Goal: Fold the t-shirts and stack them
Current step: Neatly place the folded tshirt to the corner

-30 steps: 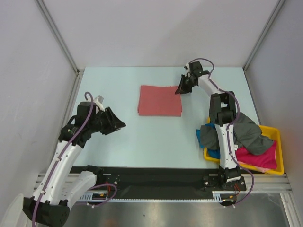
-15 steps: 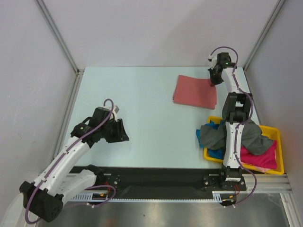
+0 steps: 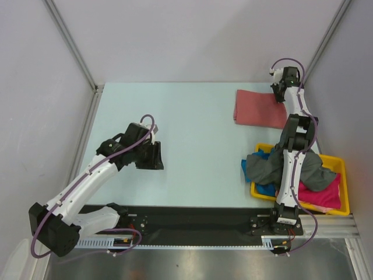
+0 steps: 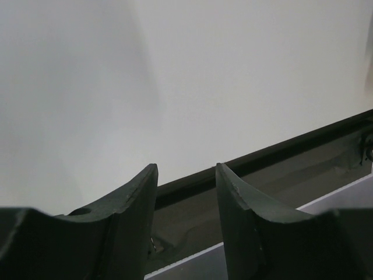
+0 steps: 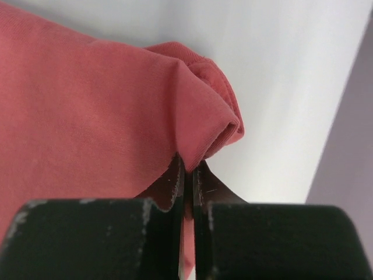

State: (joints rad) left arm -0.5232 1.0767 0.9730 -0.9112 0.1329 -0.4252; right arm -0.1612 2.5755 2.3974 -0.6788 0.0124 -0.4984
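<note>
Right tool is pinched tight on the red tee. Wrist cam shows the fingers closed w/ a bunched corner of cloth between them. Tee is folded to a flat rectangle at the far right of the counter, just beyond the tray.

Key relation: the tool sits at the tee's far-right corner, so all the cloth lies left of it and a bit toward me. Long axis runs approx left-right, slightly skewed to the counter edge.

Right arm is by far the nearer one. It's stretched almost straight from its base to that corner, close by the side wall, so I judge little reach is left.

Left tool hangs over bare counter left of centre, well apart from the tee. Elbow is bent, fingers parted by a moderate gap, nothing between them.

Grey tee, pink tee and blue tee are heaped unfolded in the tray.

My guess for next: let go here, then fetch the grey one.
</note>
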